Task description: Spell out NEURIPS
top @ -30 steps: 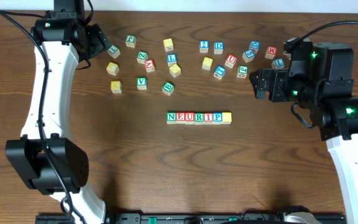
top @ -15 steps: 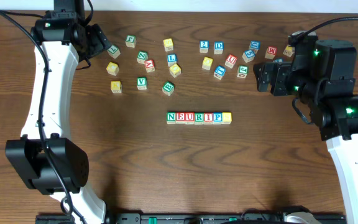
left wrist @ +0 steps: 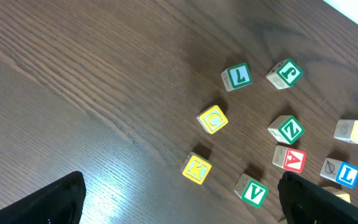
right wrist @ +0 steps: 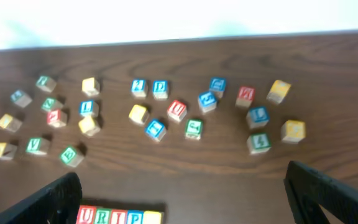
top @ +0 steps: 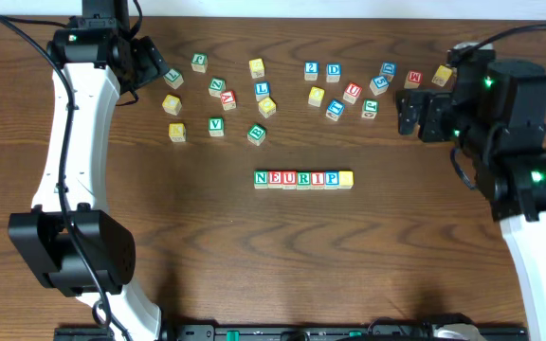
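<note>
Left pincer [top: 152, 64] sits at back-left of the dark brown wood table [top: 254, 275], jaws wide, nothing btwn them. Left wrist view: its two dark fingers [left wrist: 48, 202] stand far apart at the bottom corners, a yellow K cube & a green V cube btwn, on the table below. A small green-framed L cube [top: 172, 76] lies on the table well below the pincer tips; it doesn't touch them.

Right pincer [top: 406, 114] is at the right side of the table, also spread wide & empty. Right wrist view, a bit blurred, shows both dark fingers [right wrist: 58, 199] at the bottom corners w/ open table btwn.

Row of seven small light-wood letter cubes [top: 303, 178] lies mid-table, in a straight left-right line, cubes touching side by side. It reads N, E, U, R, I, P in green, red & blue frames, then a yellow-faced cube [top: 346, 178] at the right end. The row is well apart from both pincers. In the right wrist view only its right part shows, at the bottom edge.

Other loose cubes are scattered toward the back edge: a left group [top: 216, 125] near the left pincer & a right group [top: 352, 92] near the right pincer, none touching the row.
</note>
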`<state>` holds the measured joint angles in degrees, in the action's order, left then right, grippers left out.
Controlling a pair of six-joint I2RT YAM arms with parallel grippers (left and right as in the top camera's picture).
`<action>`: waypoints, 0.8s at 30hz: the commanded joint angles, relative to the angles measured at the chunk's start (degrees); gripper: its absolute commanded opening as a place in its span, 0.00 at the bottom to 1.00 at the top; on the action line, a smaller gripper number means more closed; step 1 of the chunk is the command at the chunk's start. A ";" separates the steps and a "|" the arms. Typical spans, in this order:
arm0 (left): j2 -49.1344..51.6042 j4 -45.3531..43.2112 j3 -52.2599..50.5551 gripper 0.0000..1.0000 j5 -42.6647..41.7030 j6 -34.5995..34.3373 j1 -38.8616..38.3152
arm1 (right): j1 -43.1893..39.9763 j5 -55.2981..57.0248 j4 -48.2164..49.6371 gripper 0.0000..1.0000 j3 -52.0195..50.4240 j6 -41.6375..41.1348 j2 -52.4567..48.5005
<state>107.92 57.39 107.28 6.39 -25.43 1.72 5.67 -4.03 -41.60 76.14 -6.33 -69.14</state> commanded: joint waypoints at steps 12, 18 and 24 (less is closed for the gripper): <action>0.44 0.20 -0.20 0.98 0.72 0.33 0.09 | -3.61 4.57 32.26 0.99 -45.29 2.38 36.85; 0.44 0.20 -0.20 0.98 0.72 0.33 0.09 | -3.61 4.55 40.61 0.99 -61.59 2.34 53.37; 0.44 0.20 -0.20 0.98 0.72 0.33 0.09 | -3.61 4.33 42.07 0.99 -70.10 2.27 63.73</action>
<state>107.92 57.43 107.28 6.37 -25.43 1.72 2.52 -0.14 -0.14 9.26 -4.86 -9.37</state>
